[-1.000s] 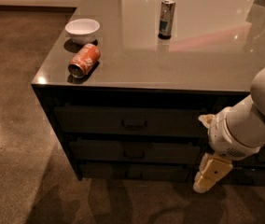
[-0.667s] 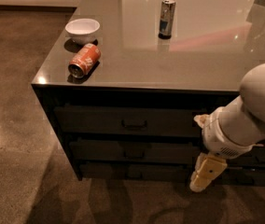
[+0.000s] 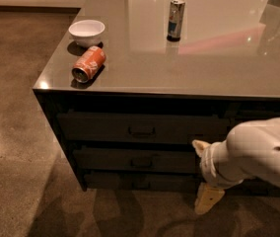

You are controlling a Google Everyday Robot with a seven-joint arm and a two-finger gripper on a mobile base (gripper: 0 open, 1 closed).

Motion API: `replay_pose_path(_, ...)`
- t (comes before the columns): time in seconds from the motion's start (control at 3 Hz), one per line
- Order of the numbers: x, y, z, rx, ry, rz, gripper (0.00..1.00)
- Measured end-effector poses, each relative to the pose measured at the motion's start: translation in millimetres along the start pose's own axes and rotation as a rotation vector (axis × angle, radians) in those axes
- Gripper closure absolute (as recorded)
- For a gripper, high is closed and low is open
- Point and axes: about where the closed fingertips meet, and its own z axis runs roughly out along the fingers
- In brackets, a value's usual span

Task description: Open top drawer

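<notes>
The top drawer [image 3: 100, 126] is a wide dark front just under the counter top, closed, with a small bar handle [image 3: 141, 131] at its centre. My gripper [image 3: 209, 198] is a cream-coloured piece at the end of the white arm [image 3: 251, 152]. It hangs low, in front of the bottom drawer and near the floor. It is to the right of and below the handle and does not touch the drawer.
On the counter [image 3: 204, 68] an orange can [image 3: 88, 64] lies on its side near the front left corner, a white bowl [image 3: 87, 32] sits behind it, and a can [image 3: 176, 19] stands upright further back. Two slimmer drawers [image 3: 130, 160] sit below. Brown floor [image 3: 17, 132] lies to the left.
The arm has come further into view from the right, and the gripper has shifted a little left and down. The drawer is still closed.
</notes>
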Motion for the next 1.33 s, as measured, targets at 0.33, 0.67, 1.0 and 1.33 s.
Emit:
replay_pose_path(0.33,-6.2,-18.0,2.4,0.072,-0.028,-0.003,0.00)
replay_pose_path(0.67,-6.4,-18.1,2.0,0.073,-0.028,-0.003,0.00)
replay_pose_path(1.0,-14.5,-29.1,11.2,0.116,-0.064,-0.025,0.00)
replay_pose_path(1.33,-28.4,-54.6,31.7,0.180,-0.108,-0.077,0.00)
